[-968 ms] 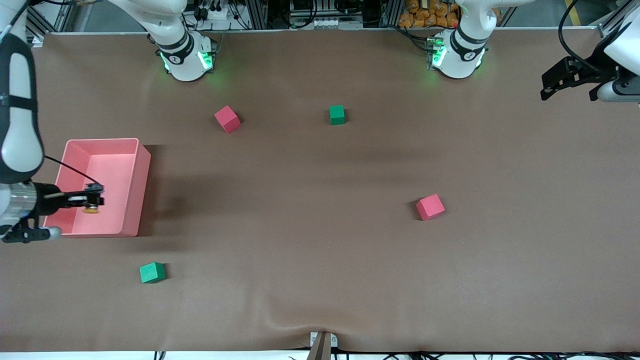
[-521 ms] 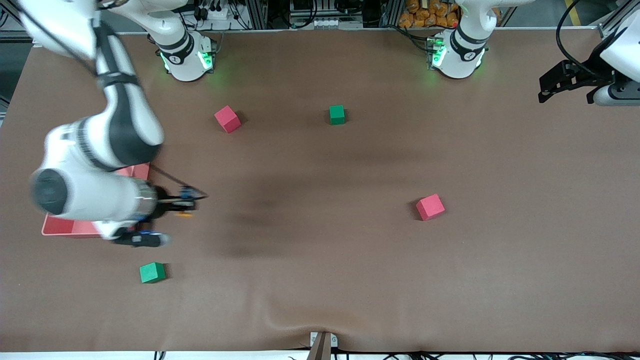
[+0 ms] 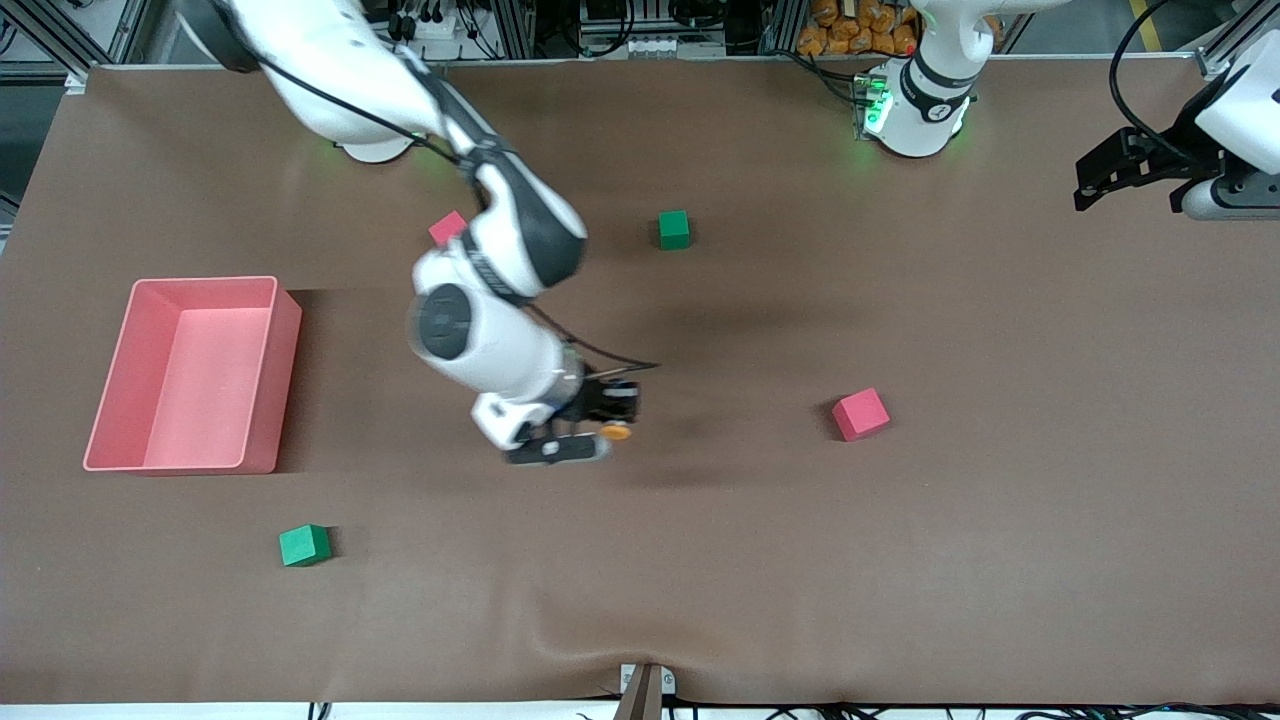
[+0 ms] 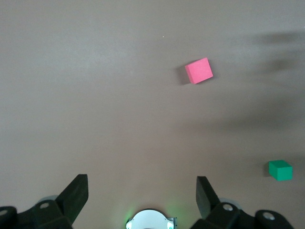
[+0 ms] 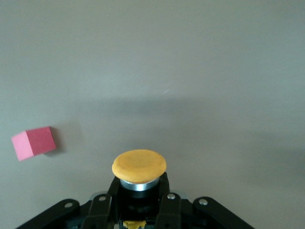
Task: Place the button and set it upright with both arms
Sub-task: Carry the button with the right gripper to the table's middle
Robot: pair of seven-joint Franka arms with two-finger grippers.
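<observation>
Right gripper [image 3: 612, 410] grips the button [image 3: 616, 432] (apparently airborne) over mid-table.

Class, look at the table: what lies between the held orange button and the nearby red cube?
Nothing: in the front view, bare brown table separates the button, held in the right gripper, from the red cube.

Even overhead light softens my shadows on the brown table [image 3: 900, 560]. My right arm [image 3: 480, 330] smears slightly with motion blur. Green glow marks my base [image 3: 915, 115] at upper right.
</observation>
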